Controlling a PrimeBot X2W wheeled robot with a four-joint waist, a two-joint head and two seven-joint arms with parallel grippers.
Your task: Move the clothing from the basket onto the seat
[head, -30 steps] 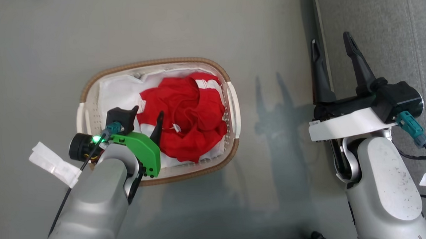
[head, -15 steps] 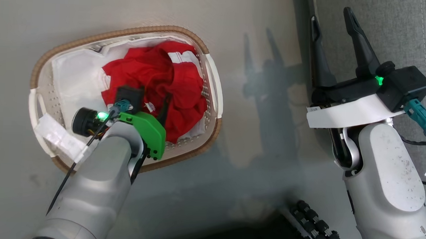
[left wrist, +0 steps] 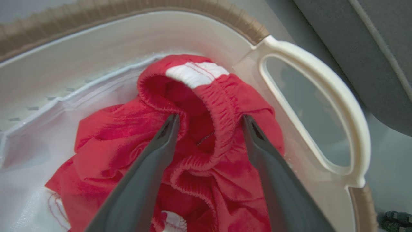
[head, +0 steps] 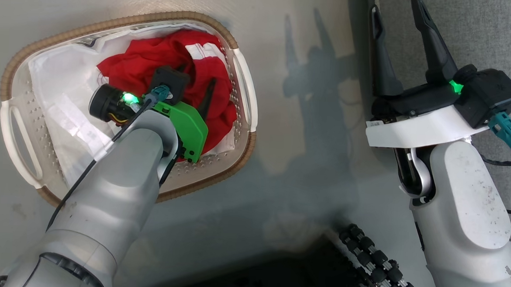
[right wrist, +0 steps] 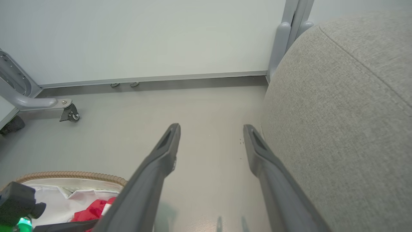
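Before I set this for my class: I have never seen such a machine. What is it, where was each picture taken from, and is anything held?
It is a wheeled robot with two arms, each ending in a hand with two long dark fingers. One picture looks down from its head; the other two come from wrist cameras looking along each hand's fingers. On the floor stands a basket with red clothing in it. The left hand is down in the basket, open, its fingers either side of a fold of clothing, not yet closed on it. The right hand is open and empty, over the floor beside the grey seat.
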